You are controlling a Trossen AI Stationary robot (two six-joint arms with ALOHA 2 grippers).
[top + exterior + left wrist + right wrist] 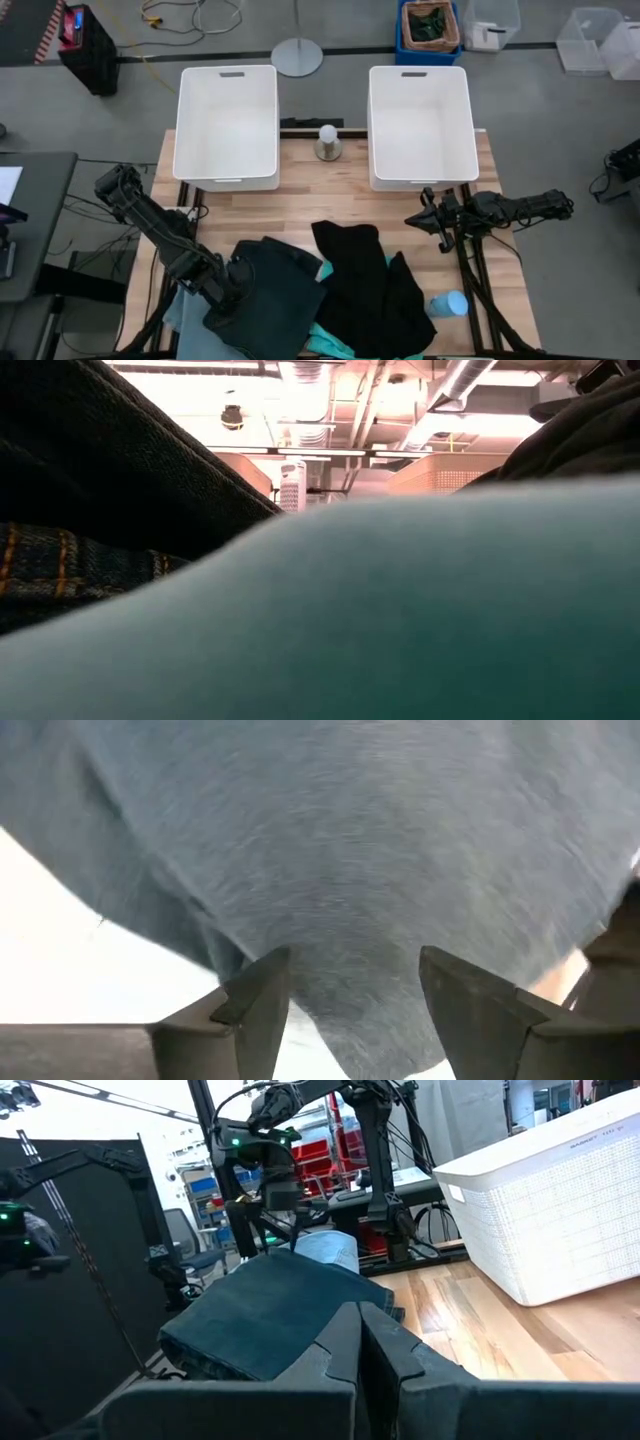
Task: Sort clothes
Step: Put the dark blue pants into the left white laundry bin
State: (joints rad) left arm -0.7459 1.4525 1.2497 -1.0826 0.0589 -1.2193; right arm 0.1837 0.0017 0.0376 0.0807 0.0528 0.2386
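The clothes lie heaped at the table's near middle. A dark teal-green garment [275,285] lies left of a black one [365,285]. Bright turquoise cloth [325,340] peeks out beneath them. A dusty grey-blue garment [185,310] hangs over the near left edge. My left gripper [225,300] points down over the dark teal-green cloth, open, one finger on either side of a bulge of it [350,1000]. My right gripper [425,218] waits shut at the table's right, level, pointing left, with nothing between its fingers [360,1340]. My left gripper stands open over the dark teal-green garment, coming from above. The cloth fills the view just past the fingertips [265,985]. I cannot tell whether they touch it.
Two white bins [227,170] [418,175] stand side by side at the far edge, with a small white-topped stand [328,142] between them. A light blue cylinder [448,303] lies at the near right. The cloth heap [400,610] blocks the low view.
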